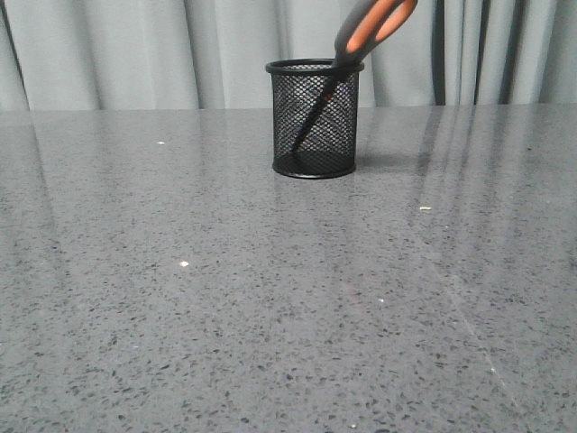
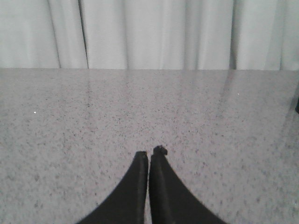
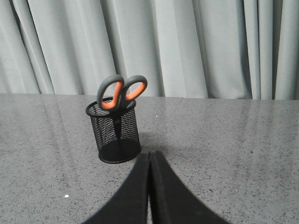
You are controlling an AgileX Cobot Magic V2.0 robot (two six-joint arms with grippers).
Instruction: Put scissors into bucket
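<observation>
The scissors (image 1: 374, 25) stand blades-down inside the bucket (image 1: 314, 118), a black mesh cup at the far middle of the table. Their grey, orange-lined handles lean out over the rim to the right. The right wrist view shows the same: scissors (image 3: 122, 92) in the bucket (image 3: 115, 132). My right gripper (image 3: 150, 154) is shut and empty, a little short of the bucket and apart from it. My left gripper (image 2: 149, 154) is shut and empty over bare table, with no task object near it. Neither gripper shows in the front view.
The grey speckled table (image 1: 270, 298) runs wide in all directions. A pale curtain (image 1: 135, 54) hangs close behind its far edge. A few small white specks (image 1: 184, 263) lie on the surface.
</observation>
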